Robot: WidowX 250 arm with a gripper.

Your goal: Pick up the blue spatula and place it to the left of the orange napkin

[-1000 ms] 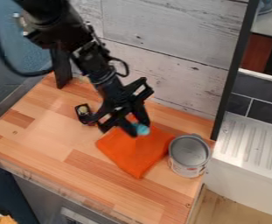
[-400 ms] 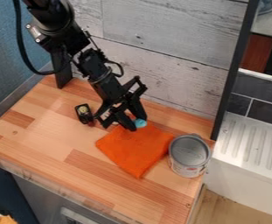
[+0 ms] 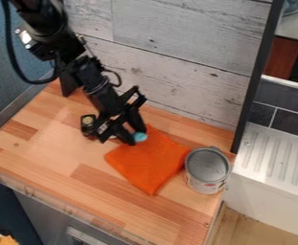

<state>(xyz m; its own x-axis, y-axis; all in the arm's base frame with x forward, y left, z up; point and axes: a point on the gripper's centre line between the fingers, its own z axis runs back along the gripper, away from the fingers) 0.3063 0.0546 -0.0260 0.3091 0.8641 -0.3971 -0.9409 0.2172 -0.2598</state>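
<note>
The blue spatula [image 3: 140, 137], or the small rounded bit of it I can make out from here, is clamped between the tips of my hand [image 3: 135, 138], by the napkin's upper left edge. I can't tell whether it touches the cloth or hangs just over it. The grip takes in so much that I can't read which way the rest of the tool points.

The orange napkin [image 3: 148, 165] lies flat and turned cornerwise, my marker for the drop. I judge I'm in the carrying step: a bit more travel left, then down, then let go. I want the tool clear of the cloth first, since a low pass could drag that edge along.

Close to the hand's left sits a small black object [image 3: 88, 122]; I'd stay wide of it so the spatula doesn't land on it. Right of the napkin, a metal can [image 3: 207, 167] stands upright on the wooden desk [image 3: 55, 143], well away from where I need to set down.
</note>
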